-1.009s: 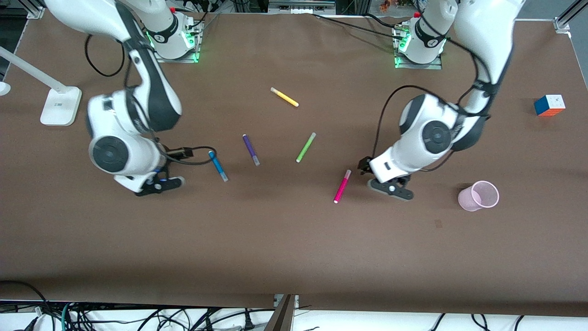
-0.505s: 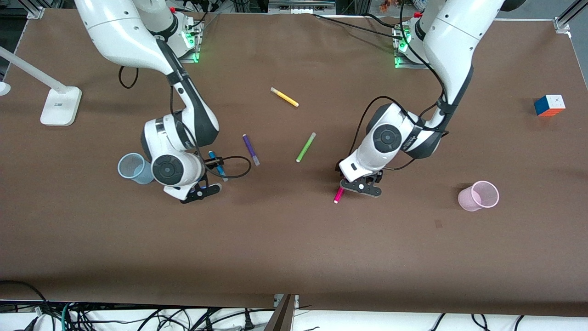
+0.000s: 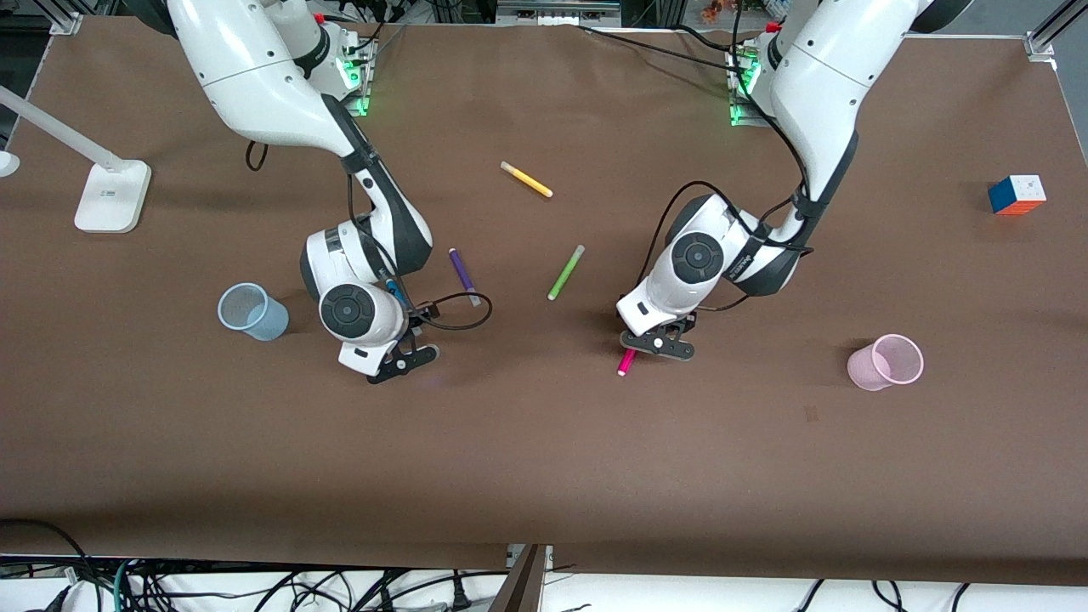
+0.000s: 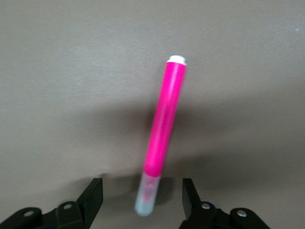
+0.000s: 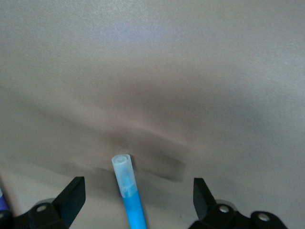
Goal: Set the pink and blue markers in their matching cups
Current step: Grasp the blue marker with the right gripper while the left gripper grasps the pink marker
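While both arms reach down over the tabletop (image 3: 544,459), we see each pincer spread wide w/ a pen between its fingers, not gripped. Left pincer (image 4: 143,200) sits low over the pink marker (image 4: 164,131), fingers either side of its pale cap end; in the front view only the marker's other tip pokes out from under the left arm's wrist. Right pincer (image 5: 138,195) straddles the blue marker (image 5: 128,191), greyish cap pointing out between the fingers. Blue cup (image 3: 252,312) stands toward the right arm's end, near that arm's wrist. Pink cup (image 3: 886,362) stands toward the left arm's end, well apart from the pink marker. Purple pen (image 3: 464,276) lies just beside the right arm's wrist.
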You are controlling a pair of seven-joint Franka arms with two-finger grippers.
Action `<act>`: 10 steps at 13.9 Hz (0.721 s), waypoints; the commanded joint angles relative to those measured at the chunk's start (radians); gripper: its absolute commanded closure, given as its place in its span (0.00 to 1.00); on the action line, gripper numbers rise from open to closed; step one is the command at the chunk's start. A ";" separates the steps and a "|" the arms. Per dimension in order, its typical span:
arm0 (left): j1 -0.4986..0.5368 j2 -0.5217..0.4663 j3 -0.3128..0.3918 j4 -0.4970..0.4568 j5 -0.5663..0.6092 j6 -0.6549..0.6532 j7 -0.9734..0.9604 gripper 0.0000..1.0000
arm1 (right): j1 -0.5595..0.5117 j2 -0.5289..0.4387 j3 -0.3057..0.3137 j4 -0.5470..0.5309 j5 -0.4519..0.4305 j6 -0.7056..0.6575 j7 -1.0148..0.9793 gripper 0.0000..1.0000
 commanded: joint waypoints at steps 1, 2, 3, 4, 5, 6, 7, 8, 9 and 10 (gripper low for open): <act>-0.022 0.051 0.008 0.076 0.032 -0.004 -0.041 0.32 | 0.022 -0.004 -0.008 -0.016 0.008 0.030 -0.021 0.16; -0.022 0.051 0.010 0.076 0.032 -0.004 -0.040 0.33 | 0.022 -0.005 -0.007 -0.027 0.008 0.048 -0.021 0.31; -0.022 0.052 0.010 0.076 0.032 -0.004 -0.040 0.33 | 0.024 -0.004 -0.007 -0.037 0.008 0.069 -0.021 0.49; -0.022 0.053 0.010 0.076 0.032 -0.004 -0.040 0.34 | 0.024 -0.005 -0.007 -0.054 0.010 0.097 -0.021 0.65; -0.020 0.053 0.011 0.076 0.039 -0.005 -0.040 0.45 | 0.024 -0.004 -0.007 -0.068 0.010 0.123 -0.021 0.78; -0.020 0.051 0.011 0.076 0.046 -0.005 -0.041 0.61 | 0.024 -0.005 -0.007 -0.079 0.010 0.141 -0.021 0.88; -0.020 0.049 0.011 0.076 0.046 -0.007 -0.043 0.84 | 0.024 -0.005 -0.007 -0.085 0.010 0.149 -0.021 0.96; -0.019 0.048 0.011 0.076 0.047 -0.013 -0.038 1.00 | 0.027 -0.007 -0.007 -0.084 0.010 0.146 -0.021 1.00; -0.014 0.045 0.011 0.076 0.050 -0.019 -0.035 1.00 | 0.027 -0.019 -0.007 -0.082 0.010 0.137 -0.024 1.00; -0.010 0.042 0.011 0.076 0.053 -0.021 -0.035 1.00 | 0.027 -0.048 -0.008 -0.081 0.008 0.131 -0.027 1.00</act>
